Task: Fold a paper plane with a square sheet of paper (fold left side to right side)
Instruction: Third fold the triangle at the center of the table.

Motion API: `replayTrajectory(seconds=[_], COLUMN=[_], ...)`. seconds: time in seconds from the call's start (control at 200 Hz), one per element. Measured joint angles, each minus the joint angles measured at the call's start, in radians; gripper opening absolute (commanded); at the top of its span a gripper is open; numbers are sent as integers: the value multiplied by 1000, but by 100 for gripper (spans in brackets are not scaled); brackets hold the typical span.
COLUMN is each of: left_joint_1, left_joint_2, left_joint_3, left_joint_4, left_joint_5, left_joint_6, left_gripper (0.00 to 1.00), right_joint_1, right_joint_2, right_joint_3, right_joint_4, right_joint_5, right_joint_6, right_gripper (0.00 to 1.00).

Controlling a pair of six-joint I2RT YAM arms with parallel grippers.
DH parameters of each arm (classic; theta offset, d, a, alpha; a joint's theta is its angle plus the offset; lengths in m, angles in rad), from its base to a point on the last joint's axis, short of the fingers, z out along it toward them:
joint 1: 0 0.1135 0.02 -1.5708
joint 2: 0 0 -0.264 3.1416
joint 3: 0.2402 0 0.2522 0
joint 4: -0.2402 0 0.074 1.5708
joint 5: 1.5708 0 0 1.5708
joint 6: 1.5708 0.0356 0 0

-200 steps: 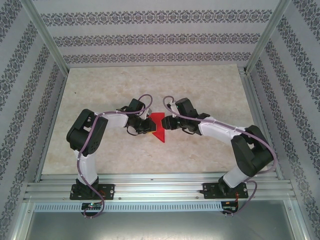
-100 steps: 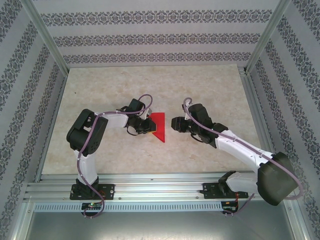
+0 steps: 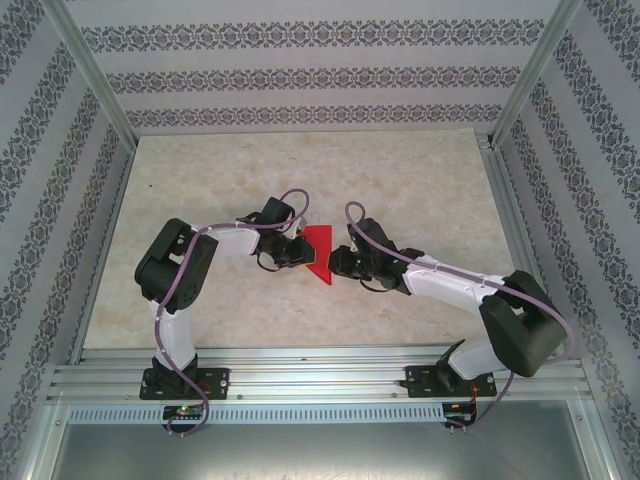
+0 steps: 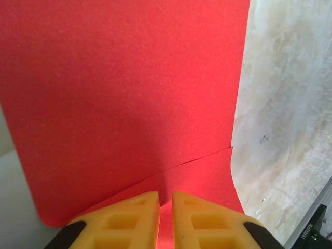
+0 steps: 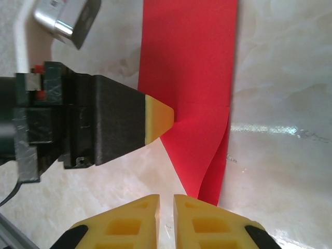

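1. Marble-patterned table [image 3: 300, 170]: the two grippers face each other near its centre.
2. Red paper sheet [image 3: 318, 248]: folded and lying at the table's centre, its pointed end toward 6 o'clock and a lower flap bowed up slightly.
3. Left gripper [image 4: 166, 196]: at the sheet's 9 o'clock, fingers nearly together, pinching its edge.
4. Right gripper [image 5: 166, 198]: at the sheet's 4 o'clock, fingers narrow, holding nothing, just beside the point.

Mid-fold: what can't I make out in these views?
Left edge of paper: top view, left end effector covers it.
Far edge of paper: both wrist views, cut off by the frame.
Whether right end effector touches paper: right wrist view, its finger covers the tip.
Fold layers: top view, too small.
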Motion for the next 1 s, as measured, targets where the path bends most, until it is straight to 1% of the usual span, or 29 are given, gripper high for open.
replayTrajectory(seconds=[0.445, 0.684, 0.999], left_joint_1=[-5, -5, -6], left_joint_2=[0, 0, 0], left_joint_3=[6, 7, 7], left_joint_4=[-13, -14, -14], left_joint_5=[-11, -13, -15], left_joint_6=[11, 16, 19], left_gripper=[18, 18, 18], right_joint_1=[16, 35, 35], right_joint_2=[201, 232, 264], right_joint_3=[75, 76, 75], right_joint_4=[49, 64, 63], right_joint_5=[-45, -74, -89], right_joint_6=[56, 68, 83], right_gripper=[13, 13, 12])
